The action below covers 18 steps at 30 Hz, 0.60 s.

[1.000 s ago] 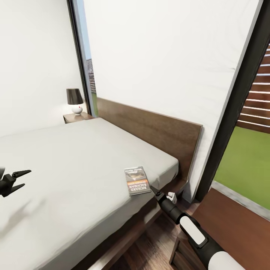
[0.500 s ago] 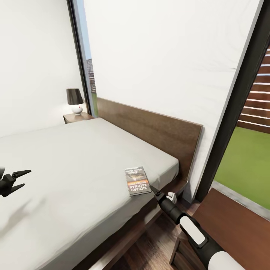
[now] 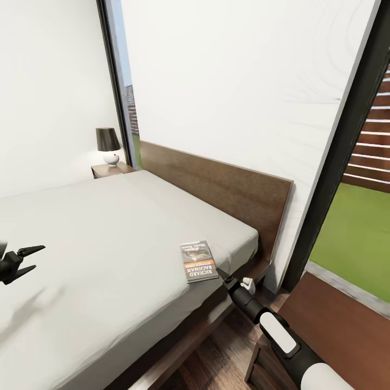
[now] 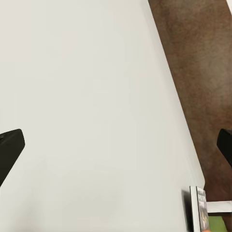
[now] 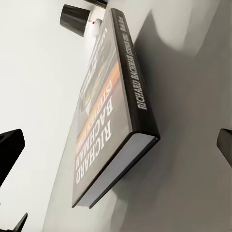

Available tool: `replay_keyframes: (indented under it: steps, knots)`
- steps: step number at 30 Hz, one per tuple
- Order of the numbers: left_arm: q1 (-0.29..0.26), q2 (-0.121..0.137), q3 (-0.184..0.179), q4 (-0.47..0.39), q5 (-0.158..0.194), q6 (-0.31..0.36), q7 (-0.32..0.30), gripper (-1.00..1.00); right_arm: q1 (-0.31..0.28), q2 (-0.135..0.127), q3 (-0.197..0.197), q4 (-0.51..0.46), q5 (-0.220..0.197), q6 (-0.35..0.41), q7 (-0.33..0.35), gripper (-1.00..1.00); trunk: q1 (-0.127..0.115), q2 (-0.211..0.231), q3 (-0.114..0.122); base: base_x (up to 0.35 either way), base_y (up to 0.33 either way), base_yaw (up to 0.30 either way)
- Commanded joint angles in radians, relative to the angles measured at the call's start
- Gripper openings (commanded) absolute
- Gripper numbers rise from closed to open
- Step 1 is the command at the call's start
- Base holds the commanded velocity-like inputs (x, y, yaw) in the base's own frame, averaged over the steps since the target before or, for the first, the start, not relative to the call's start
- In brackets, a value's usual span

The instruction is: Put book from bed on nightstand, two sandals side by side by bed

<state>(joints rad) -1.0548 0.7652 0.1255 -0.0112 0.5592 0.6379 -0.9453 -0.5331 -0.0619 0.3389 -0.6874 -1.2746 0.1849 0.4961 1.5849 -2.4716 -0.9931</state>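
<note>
The book [image 3: 198, 261] lay flat on the bed [image 3: 97, 238] near its edge, straight ahead of the open, empty right gripper [image 3: 222, 274]; the open left gripper [image 3: 26, 258] was well apart

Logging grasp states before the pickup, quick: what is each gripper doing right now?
Left gripper: open, empty, above the bed.
Right gripper: open, at the book, not gripping it.

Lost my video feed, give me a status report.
Right end effector open at book corner. Left end effector open over bed. Nothing in the way.
</note>
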Motion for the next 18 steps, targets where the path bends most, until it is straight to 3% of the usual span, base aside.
replay_keyframes:
  steps: [1,18]
  knots:
    - [-0.001,0.000,0.008,0.000,-0.006,0.006,-0.002,1.00,-0.001,-0.001,0.004,0.000,-0.011,0.003,0.001,1.00,0.000,0.000,-0.001,0.000,0.000,0.000]
    - [-0.001,0.000,0.008,0.000,-0.006,0.006,-0.001,1.00,-0.001,0.002,0.003,0.000,-0.011,0.004,-0.002,1.00,0.000,0.000,-0.001,0.013,0.008,0.000]
